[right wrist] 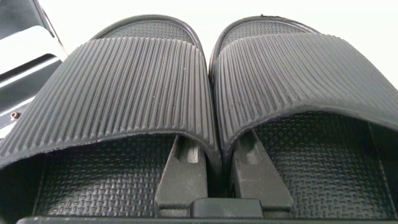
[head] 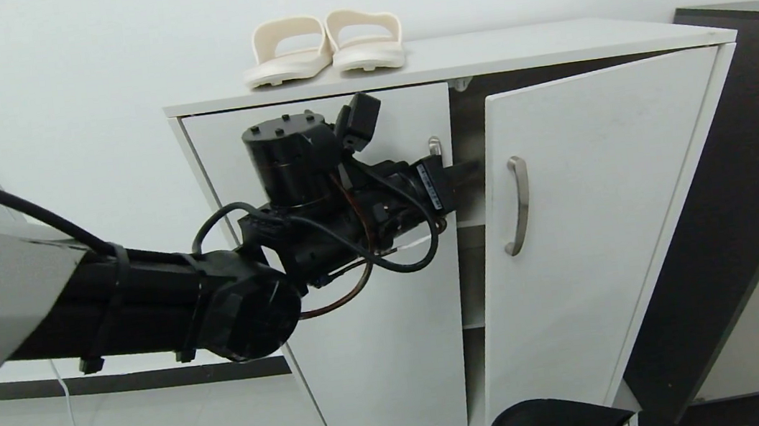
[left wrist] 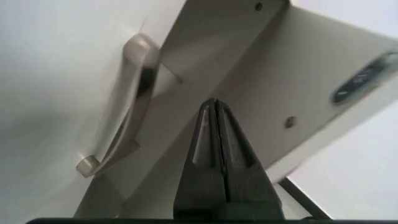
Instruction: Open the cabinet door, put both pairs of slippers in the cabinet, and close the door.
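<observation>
Dark slippers (right wrist: 205,93), one pair: pinched by their adjoining inner walls in the right claw (right wrist: 214,149), one finger inside each. They are laid side by side, long axes parallel, toes pointed away from that claw.
Left claw (left wrist: 216,112): closed, empty, set at the gap between the doors, just beside the left door handle (left wrist: 134,106).
Right door (head: 592,230): ajar. Left door (head: 368,359): near shut.
Cream slippers (head: 323,46): above the left claw, on the cabinet (head: 546,40) top.
Step judged: door-opening. A wider swing is needed before loading.
</observation>
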Controlling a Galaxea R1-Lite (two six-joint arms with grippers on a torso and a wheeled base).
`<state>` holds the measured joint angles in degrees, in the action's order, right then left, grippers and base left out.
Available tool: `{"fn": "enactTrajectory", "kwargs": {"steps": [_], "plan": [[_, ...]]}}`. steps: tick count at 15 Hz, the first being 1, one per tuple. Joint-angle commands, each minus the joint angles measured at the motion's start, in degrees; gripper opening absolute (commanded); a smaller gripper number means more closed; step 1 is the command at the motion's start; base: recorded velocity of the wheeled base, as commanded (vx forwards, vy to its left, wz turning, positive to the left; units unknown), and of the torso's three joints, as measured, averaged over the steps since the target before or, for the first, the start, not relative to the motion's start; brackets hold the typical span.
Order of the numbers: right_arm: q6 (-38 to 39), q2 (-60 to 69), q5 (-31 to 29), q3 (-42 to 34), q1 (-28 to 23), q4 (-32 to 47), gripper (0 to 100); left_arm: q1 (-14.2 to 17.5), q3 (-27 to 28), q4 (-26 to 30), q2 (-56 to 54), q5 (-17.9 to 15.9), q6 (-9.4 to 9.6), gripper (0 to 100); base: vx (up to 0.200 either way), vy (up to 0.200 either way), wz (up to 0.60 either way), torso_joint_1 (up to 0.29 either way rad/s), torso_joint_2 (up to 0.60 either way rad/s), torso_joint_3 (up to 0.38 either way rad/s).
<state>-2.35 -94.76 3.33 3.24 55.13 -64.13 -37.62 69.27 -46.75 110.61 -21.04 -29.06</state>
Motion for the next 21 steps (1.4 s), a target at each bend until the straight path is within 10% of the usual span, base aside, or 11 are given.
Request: {"fn": "enactTrajectory", "kwargs": {"steps": [1,7,14,21], "plan": [[0.0,-0.2,0.0,-0.1,0.2,0.0,0,-0.1,0.8,-0.1,2.4,0.1,0.15,0,0.0,0.0,0.0,0.0,0.0,0.0],[0.1,-0.9,-0.1,-0.2,1.0,-0.1,0,-1.1,-2.2,-6.2,4.0,2.8,0.41,0,-0.133,0.0,0.0,0.002,0.0,0.001],[-0.1,-1.3,-0.1,-2.7,3.0,-4.4,0,-13.5,-10.5,-13.4,-0.2,-2.9,4.19,0,-0.143,0.0,0.0,0.002,0.0,0.002],[0.0,-2.4,-0.2,-2.5,2.7,-5.0,0,-6.3,-14.8,-16.8,-4.3,-2.9,4.19,0,0.0,0.0,0.0,0.0,0.0,0.0]]}}
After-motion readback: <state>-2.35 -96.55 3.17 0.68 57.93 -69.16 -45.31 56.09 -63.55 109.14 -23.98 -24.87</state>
